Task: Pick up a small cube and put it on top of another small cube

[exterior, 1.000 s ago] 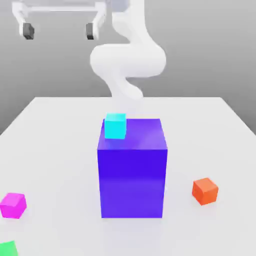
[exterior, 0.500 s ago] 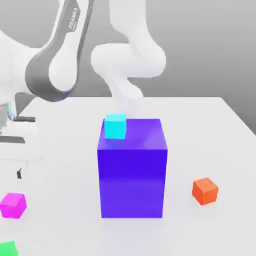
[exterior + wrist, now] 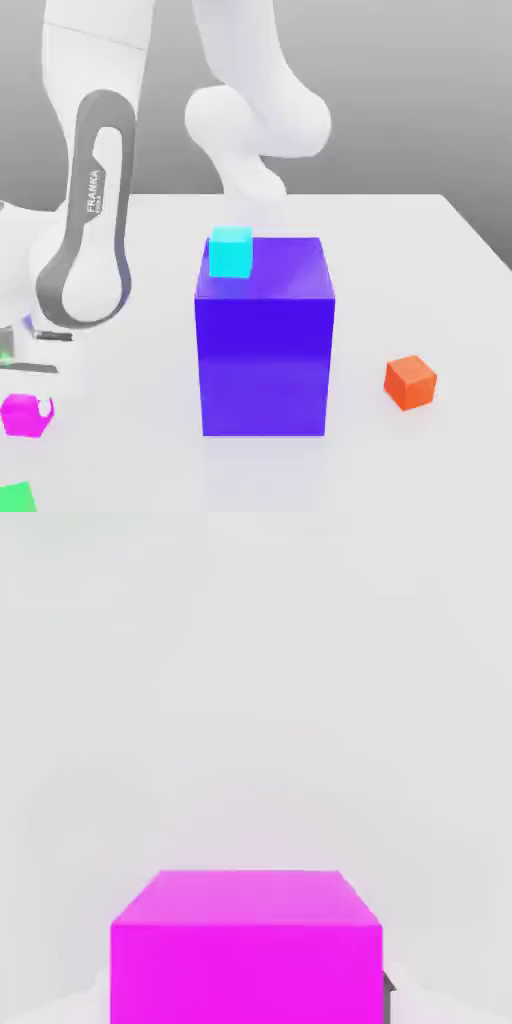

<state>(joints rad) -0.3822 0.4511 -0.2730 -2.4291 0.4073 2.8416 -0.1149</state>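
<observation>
White bench (image 3: 400, 260) under everything. White arm (image 3: 95, 200) bent low at exterior view's left, hand down at bench level beside magenta cube (image 3: 25, 414). Large blue block (image 3: 265, 340) mid-bench; cyan cube (image 3: 231, 251) on its top, near back left corner in exterior view. Orange cube (image 3: 410, 382) on bench, well apart on exterior view's right. Green cube (image 3: 15, 497) near magenta one, cut by frame edge. Fingers (image 3: 388, 992) clamped on magenta cube, resting on bench.
</observation>
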